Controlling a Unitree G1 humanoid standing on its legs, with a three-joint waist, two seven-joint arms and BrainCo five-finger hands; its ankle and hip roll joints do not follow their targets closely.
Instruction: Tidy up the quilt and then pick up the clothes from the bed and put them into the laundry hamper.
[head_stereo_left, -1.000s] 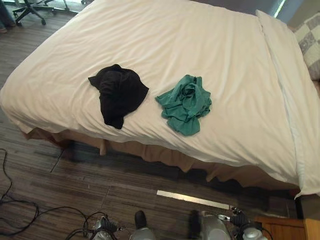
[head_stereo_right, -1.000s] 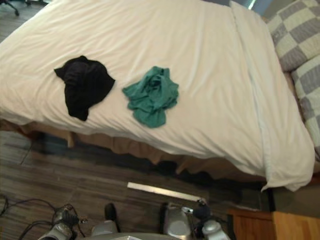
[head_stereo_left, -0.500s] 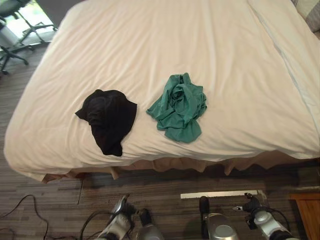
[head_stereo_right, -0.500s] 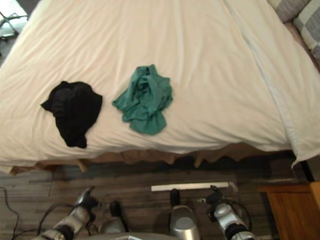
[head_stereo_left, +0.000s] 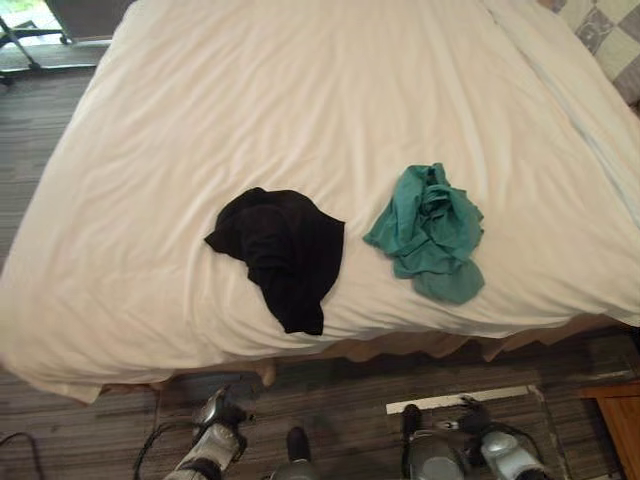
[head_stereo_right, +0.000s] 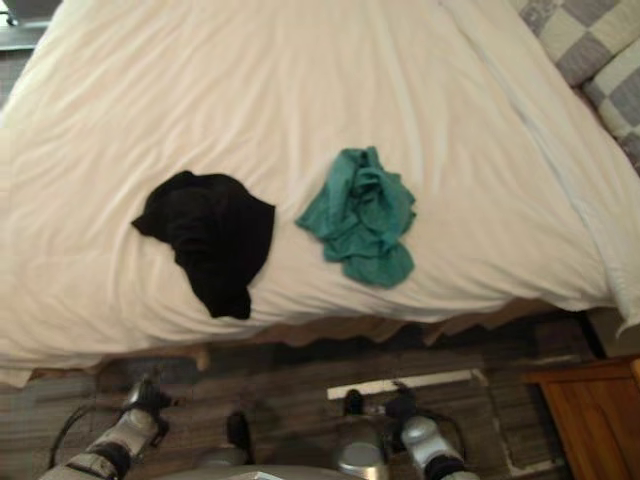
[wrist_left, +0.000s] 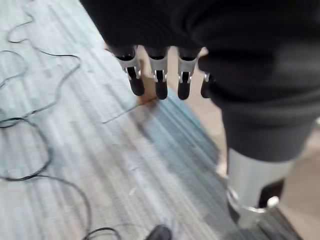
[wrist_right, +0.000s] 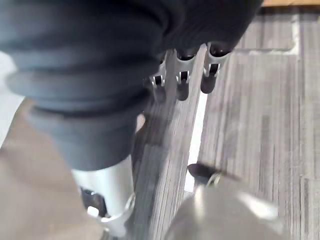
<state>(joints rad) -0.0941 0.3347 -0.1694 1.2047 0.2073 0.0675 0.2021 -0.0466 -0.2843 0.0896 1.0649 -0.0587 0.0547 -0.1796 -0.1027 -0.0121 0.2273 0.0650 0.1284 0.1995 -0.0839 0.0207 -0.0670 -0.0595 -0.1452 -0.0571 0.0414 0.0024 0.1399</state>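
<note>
Quilt (head_stereo_left: 300, 110): cream-white, spread nearly flat over the bed with soft creases; its near edge hangs over the side of the mattress above the floor.
Black garment (head_stereo_left: 285, 252): crumpled heap lying on the quilt near the bed's near edge, toward the robot's left; one narrow end trails down toward that edge.
Green garment (head_stereo_left: 430, 230): bunched teal-green cloth on the quilt, just beside the black garment on the robot's right, the two apart with a strip of quilt between them.
Pillows (head_stereo_right: 590, 50): grey-and-cream checked, at the far right corner of the bed, beyond a fold in the quilt.
Floor (head_stereo_right: 290, 385): dark striped wood planks in front of the bed, with a pale metal strip (head_stereo_right: 405, 384) set into them.
Cabinet (head_stereo_right: 590, 425): orange-brown wooden corner at the lower right, beside the bed.
Left hand (wrist_left: 157, 75): hanging low over the floor, clear of the bed; fingers straight and side by side, pointing down, holding nothing.
Right hand (wrist_right: 182, 75): likewise low over the floor near the metal strip; fingers extended in a row, nothing in its grasp.
Clothes, location: both garments rest on the bed, neither touched by a hand.
</note>
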